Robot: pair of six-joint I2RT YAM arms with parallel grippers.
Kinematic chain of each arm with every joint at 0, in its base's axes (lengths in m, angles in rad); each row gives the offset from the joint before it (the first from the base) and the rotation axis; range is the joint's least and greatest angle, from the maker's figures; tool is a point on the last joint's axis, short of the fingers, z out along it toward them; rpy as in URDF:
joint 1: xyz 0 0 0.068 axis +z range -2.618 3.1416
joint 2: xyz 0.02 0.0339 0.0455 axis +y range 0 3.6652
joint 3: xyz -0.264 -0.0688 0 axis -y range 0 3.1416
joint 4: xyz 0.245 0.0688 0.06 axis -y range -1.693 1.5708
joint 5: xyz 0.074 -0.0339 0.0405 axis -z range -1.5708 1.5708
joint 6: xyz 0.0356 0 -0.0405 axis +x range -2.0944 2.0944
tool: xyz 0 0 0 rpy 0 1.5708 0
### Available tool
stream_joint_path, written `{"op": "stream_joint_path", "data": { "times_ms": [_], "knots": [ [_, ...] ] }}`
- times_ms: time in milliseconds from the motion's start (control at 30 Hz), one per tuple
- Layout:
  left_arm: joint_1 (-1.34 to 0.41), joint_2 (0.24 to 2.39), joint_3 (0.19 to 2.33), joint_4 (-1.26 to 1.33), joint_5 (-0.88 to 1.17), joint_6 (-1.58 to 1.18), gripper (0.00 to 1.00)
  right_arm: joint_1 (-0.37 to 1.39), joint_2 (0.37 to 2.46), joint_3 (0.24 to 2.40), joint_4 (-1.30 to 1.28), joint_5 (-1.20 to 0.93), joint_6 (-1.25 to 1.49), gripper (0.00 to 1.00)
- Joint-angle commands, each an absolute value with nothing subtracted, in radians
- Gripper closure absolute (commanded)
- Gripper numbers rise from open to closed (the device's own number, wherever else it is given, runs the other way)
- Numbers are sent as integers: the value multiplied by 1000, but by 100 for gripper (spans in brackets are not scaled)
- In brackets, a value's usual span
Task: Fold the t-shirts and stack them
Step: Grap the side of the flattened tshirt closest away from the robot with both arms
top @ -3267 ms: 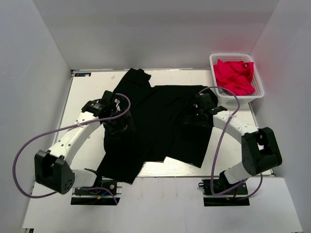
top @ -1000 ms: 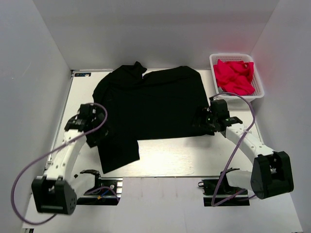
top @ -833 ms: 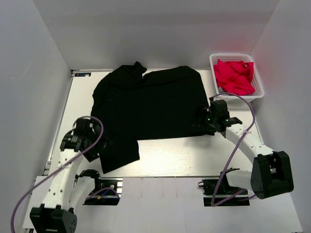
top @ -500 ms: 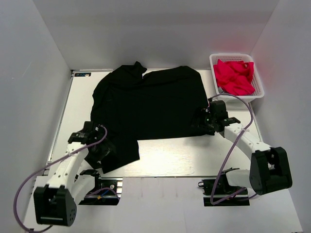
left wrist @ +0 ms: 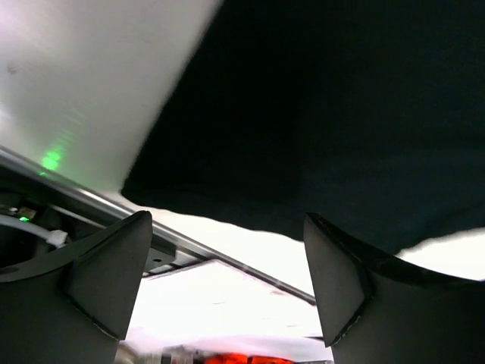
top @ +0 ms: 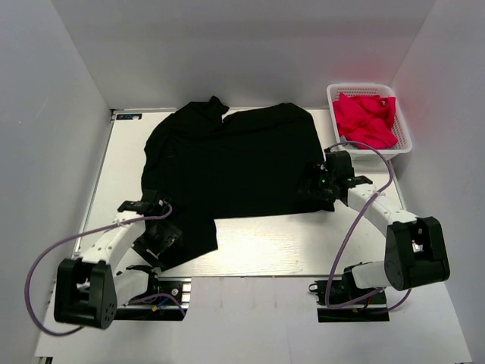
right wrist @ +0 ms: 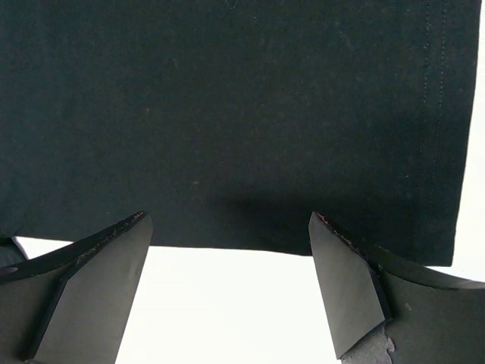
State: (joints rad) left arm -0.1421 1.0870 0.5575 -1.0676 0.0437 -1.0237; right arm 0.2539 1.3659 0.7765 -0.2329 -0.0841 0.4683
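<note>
White walls enclose a pale tabletop (top: 258,250) where a black t-shirt (top: 235,163) lies spread flat in the middle, its long axis running left to right, one flap trailing toward the near-left corner. Over that flap hovers the left end effector (top: 159,236), fingers wide, gripping nothing. At the shirt's near-right edge, the right end effector (top: 314,188) is also wide and empty. A white basket (top: 364,86) at far right holds crumpled pinkish-red t-shirts (top: 365,120).

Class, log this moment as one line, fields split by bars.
black shirt: spread on table, unfolded | left gripper: open, near-left corner | right gripper: open, near-right corner | red shirts: in basket
</note>
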Motion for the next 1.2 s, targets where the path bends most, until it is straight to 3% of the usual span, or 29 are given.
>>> {"op": "stream_joint_path", "data": {
  "times_ms": [0, 233, 367, 467, 600, 633, 933, 1167],
  "knots": [
    [-152, 1159, 557, -1066, -14, -1077, 9, 244, 1382, 811, -216, -110, 466, 10],
    [-172, 1209, 548, -1025, -44, -1140, 12, 224, 1379, 802, -229, -130, 468, 10],
    [-172, 1235, 494, -931, -44, -1140, 27, 210, 1342, 775, -232, -115, 480, 10],
    [-181, 1244, 503, -931, -75, -1127, 42, 203, 1313, 752, -250, -103, 486, 10],
    [-181, 1253, 512, -940, -84, -1112, 81, 193, 1273, 723, -291, -39, 521, 10],
    [-181, 1253, 521, -931, -71, -1102, 100, 183, 1253, 707, -298, -26, 525, 10],
    [-181, 1157, 566, -919, -37, -1025, 100, 147, 1304, 689, -402, 41, 568, 10],
    [-181, 1057, 584, -928, -18, -1005, 100, 140, 1351, 658, -333, 21, 612, 12]
  ]
}}
